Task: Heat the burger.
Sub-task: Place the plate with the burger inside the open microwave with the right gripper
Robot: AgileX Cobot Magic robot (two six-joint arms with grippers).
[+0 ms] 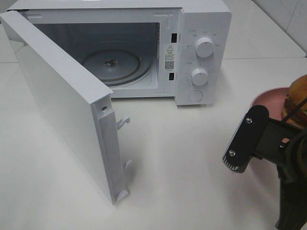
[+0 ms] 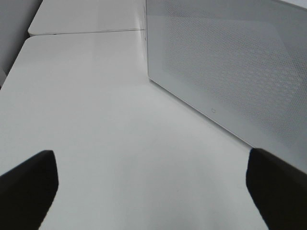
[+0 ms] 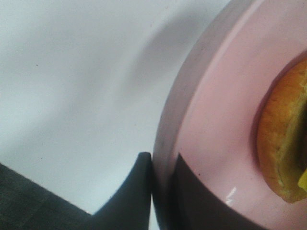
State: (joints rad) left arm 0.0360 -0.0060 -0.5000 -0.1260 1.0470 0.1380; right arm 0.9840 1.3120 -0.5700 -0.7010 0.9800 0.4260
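The burger (image 1: 297, 98) has a golden-brown bun and sits on a pink plate (image 1: 268, 96) at the right edge of the white table. In the right wrist view the burger (image 3: 283, 143) lies on the plate (image 3: 216, 120), and my right gripper (image 3: 162, 163) is shut on the plate's rim, one finger outside and one inside. The right arm (image 1: 254, 139) hides the gripper in the high view. My left gripper (image 2: 151, 160) is open and empty, low over the table beside the microwave door (image 2: 230, 62).
The white microwave (image 1: 204, 48) stands at the back of the table. Its door (image 1: 62, 96) swings far out to the front left. The glass turntable (image 1: 112, 62) inside is bare. The table (image 1: 182, 167) lies between microwave and plate.
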